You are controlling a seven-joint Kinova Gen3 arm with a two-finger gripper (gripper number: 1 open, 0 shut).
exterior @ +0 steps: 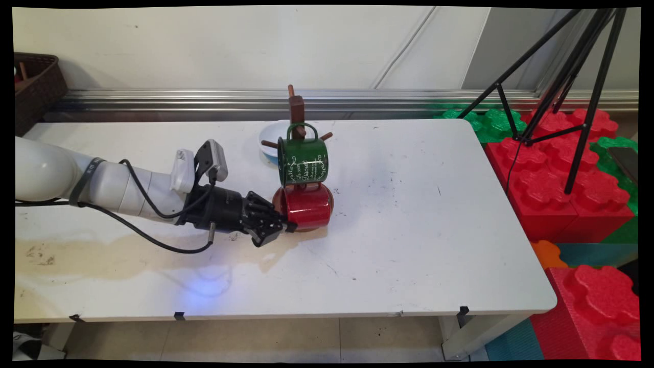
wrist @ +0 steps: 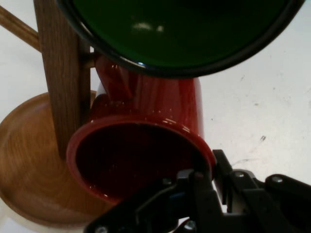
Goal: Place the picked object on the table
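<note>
Spanning most of the main view: one white rectangular table [exterior: 409, 230], stained towards 8 o'clock.

Item: large red and green interlocking foam blocks [exterior: 562, 194], stacked off the table's 3 o'clock end. A black tripod [exterior: 577, 92] stood on them.

Item: white jointed robot arm [exterior: 102, 184], reaching in from 9 o'clock, low over the tabletop and near level.

Item: dark woven basket [exterior: 36, 87], at 10 o'clock by the wall.

Item: brown wooden mug tree [exterior: 296, 110], an upright post with pegs on a round base, near the table's middle.

Item: green enamel mug with white lettering [exterior: 304, 161], hung by its handle on the tree. Its mouth faced 9 o'clock.

Item: red glossy enamel mug [exterior: 306, 204], directly below the green one and touching it, against the tree's post. It lay on its side with its long axis running 9 to 3 o'clock. Its open mouth pointed at 9 o'clock, towards the hand, and its handle rose to 12 o'clock beside the post. Whether the handle sat on a peg could not be told.

Item: white bowl with a blue underside [exterior: 268, 138], behind the tree at 11 o'clock.

Item: black two-finger gripper [exterior: 288, 225], at the red mug's 9 o'clock. Its fingers were clamped on the mug's rim, one inside and one outside.
</note>
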